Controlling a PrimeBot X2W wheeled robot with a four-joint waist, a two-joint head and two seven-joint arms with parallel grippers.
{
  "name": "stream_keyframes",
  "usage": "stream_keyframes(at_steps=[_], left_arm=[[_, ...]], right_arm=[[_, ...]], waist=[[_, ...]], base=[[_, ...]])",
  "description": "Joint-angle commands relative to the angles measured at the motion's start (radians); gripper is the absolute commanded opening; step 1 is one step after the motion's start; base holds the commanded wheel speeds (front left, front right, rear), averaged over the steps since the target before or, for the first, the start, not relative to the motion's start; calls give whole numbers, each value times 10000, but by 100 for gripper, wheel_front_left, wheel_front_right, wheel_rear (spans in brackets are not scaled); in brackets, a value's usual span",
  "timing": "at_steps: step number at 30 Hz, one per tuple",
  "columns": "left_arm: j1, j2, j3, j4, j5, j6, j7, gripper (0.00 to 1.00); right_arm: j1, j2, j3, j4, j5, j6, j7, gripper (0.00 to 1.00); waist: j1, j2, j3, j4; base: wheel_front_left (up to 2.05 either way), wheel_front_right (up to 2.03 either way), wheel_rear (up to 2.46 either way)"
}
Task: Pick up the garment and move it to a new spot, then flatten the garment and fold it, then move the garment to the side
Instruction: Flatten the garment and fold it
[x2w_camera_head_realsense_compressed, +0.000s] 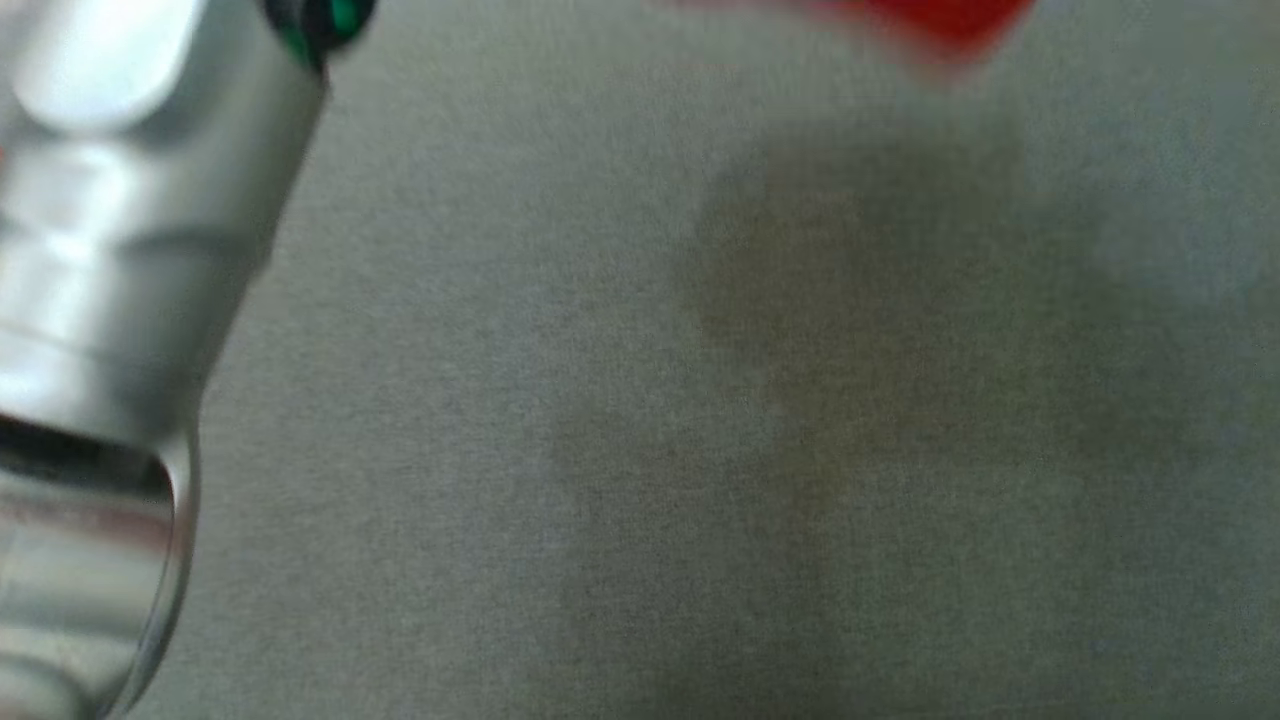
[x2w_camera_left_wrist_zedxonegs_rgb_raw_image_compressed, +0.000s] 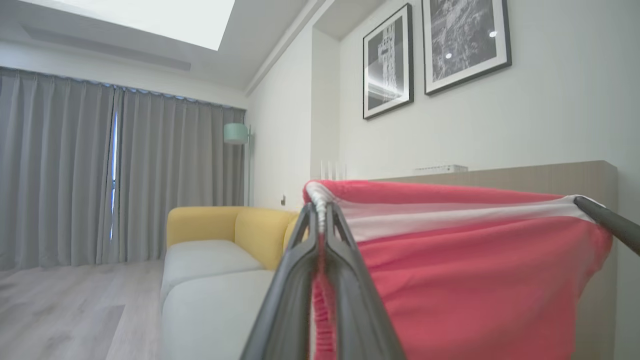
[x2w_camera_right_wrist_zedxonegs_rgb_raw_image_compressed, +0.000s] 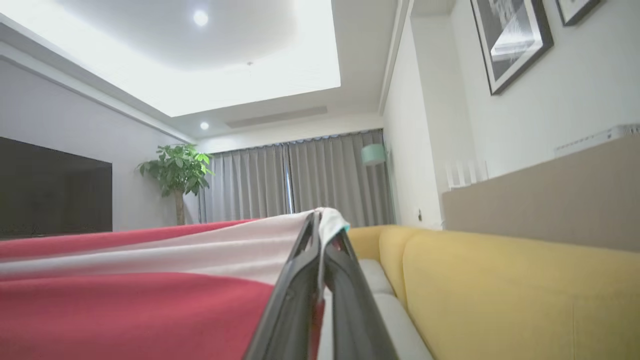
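Nearest in the left wrist view: left hand (x2w_camera_left_wrist_zedxonegs_rgb_raw_image_compressed: 321, 210), two dark fingers pressed together on the white-banded edge of a red garment (x2w_camera_left_wrist_zedxonegs_rgb_raw_image_compressed: 475, 280). Cloth pulled taut from there to the far right of that view, held at its other corner by the right hand (x2w_camera_right_wrist_zedxonegs_rgb_raw_image_compressed: 322, 225), one dark finger (x2w_camera_left_wrist_zedxonegs_rgb_raw_image_compressed: 607, 220) of it showing there. Rest of the red cloth hanging below that stretched top edge, resting on nothing visible.

Nearest in the right wrist view: right hand closed tight on the same white edge, red cloth spreading away to the left of that view.

In the head view, blurred: a pale metal forearm (x2w_camera_head_realsense_compressed: 120, 250) at the left, a smear of red at the top edge, and beneath them a plain grey woven surface (x2w_camera_head_realsense_compressed: 450, 450) carrying a soft shadow (x2w_camera_head_realsense_compressed: 820, 330). Impossible to tell whether bench, cushion or bed.

Further back: a sofa (x2w_camera_left_wrist_zedxonegs_rgb_raw_image_compressed: 210, 225) with a yellow back and pale grey seats. Beyond it, grey curtains (x2w_camera_left_wrist_zedxonegs_rgb_raw_image_compressed: 75, 175), a mint floor lamp (x2w_camera_left_wrist_zedxonegs_rgb_raw_image_compressed: 236, 134), framed black-and-white pictures (x2w_camera_left_wrist_zedxonegs_rgb_raw_image_compressed: 387, 62) on a white wall (x2w_camera_left_wrist_zedxonegs_rgb_raw_image_compressed: 550, 115), and a potted plant (x2w_camera_right_wrist_zedxonegs_rgb_raw_image_compressed: 176, 172).

Judged progress: pick-up done, garment held up and spread between both hands, apparently mid-carry. Not yet laid down at a new spot. Flattening, folding and moving to the side all left to do.
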Motion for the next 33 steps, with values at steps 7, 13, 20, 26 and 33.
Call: stream_keyframes(at_steps=[7,13,20,26,33], left_arm=[[-600,-51,965,268,327,-124,-167,0],[1680,-82,367,-146,184,-142,-170,0],[5773,-71,714,-1865,858,-144,-171,0],[8901,-48,1057,-2956,1510,-144,-171,0],[12052,13,1477,-3954,2016,-145,-171,0]], right_arm=[[-1027,-365,291,-77,110,67,-263,0],[1063,-223,590,-226,684,67,-175,0],[4883,-236,808,-883,1575,67,-190,0],[7972,-843,986,-2311,2416,67,550,0],[11376,-993,69,-4175,2765,67,1241,0]], waist=[[-2,0,1008,-187],[-2,0,1218,-143],[-2,0,316,-114],[-2,0,-998,-210],[-2,0,-2177,-364]], base=[[0,0,0],[0,0,0],[0,0,0],[0,0,0],[0,0,0]])
